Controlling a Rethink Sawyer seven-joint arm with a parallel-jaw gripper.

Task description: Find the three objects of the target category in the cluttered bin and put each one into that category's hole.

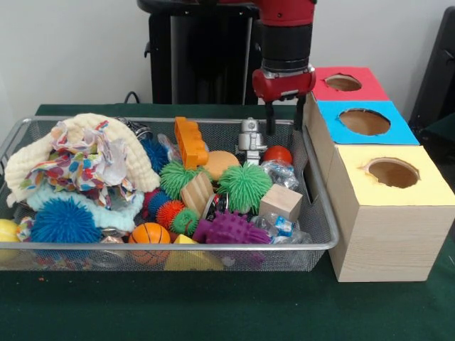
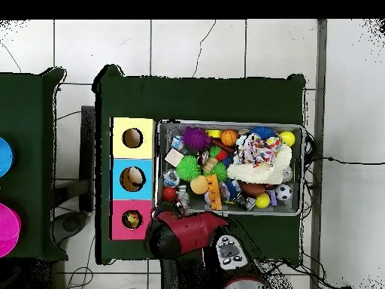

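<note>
I see the bin [image 1: 313, 245], a shallow wire-mesh basket on the green table [image 1: 213, 305], heaped with spiky balls, wooden blocks and a cloth bundle [image 1: 85, 160]. Beside it stand three boxes with holes: yellow [image 1: 391, 174], blue [image 1: 364, 122] and red [image 1: 343, 83]. My gripper [image 1: 277, 121] hangs over the bin's far corner by the boxes; its jaws stand open.

The arm [image 1: 286, 35] is glossy red with a black ribbed band above a red wrist block. 2 thin dark fingers hang beneath. From overhead, a grey button panel [image 2: 228, 252] shows.
</note>
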